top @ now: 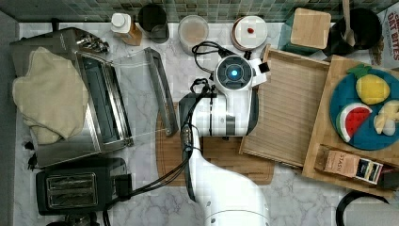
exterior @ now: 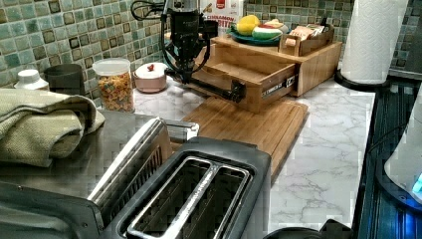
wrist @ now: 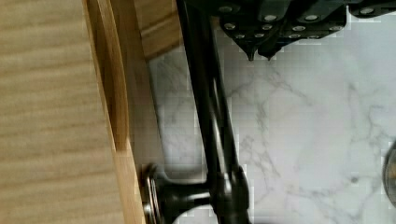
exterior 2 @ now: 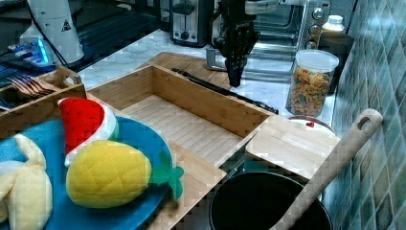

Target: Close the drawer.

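Observation:
The drawer (top: pixel 287 108) is a wide light-wood box pulled out of a wooden organizer (top: pixel 329 141), its striped floor bare. A black bar handle (exterior 2: pixel 215 88) runs along the drawer's front panel (exterior: pixel 259 94). My gripper (exterior 2: pixel 234 80) points down at the marble counter just outside that handle, near the end by the tiled wall. In the wrist view the gripper (wrist: pixel 259 52) is shut with nothing between the tips, and it sits beside the handle (wrist: pixel 210 116) without holding it. From the top, my wrist (top: pixel 233 73) covers the fingers.
A darker cutting board (exterior: pixel 249 124) lies under the drawer front. A toaster oven with its glass door (top: pixel 136 94) down and a black toaster (top: pixel 75 188) stand on the top view's left. Jars (exterior: pixel 115 84) line the tiled wall. Toy fruit fills a blue plate (top: pixel 341 94).

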You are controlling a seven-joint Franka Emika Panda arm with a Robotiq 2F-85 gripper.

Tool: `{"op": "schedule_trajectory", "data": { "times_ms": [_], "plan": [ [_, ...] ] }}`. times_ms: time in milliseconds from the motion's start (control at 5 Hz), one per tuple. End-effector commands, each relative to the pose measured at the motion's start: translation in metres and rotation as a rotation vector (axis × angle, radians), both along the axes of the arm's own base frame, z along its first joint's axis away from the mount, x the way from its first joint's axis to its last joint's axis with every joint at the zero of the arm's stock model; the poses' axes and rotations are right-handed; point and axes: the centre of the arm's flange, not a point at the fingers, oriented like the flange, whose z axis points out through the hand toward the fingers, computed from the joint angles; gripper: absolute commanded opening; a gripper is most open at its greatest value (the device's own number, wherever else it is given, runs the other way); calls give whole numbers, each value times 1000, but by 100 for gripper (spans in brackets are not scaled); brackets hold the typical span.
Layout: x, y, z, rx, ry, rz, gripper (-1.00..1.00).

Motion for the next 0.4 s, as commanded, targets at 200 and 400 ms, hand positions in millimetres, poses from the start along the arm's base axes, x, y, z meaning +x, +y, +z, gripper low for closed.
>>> {"op": "schedule_trajectory", "data": {
  "times_ms": [200,400],
  "plan": [
    [6,-26,0,22,-18,81,-100],
    [4,-31,-3,31,-20,68,-100]
  ]
}}
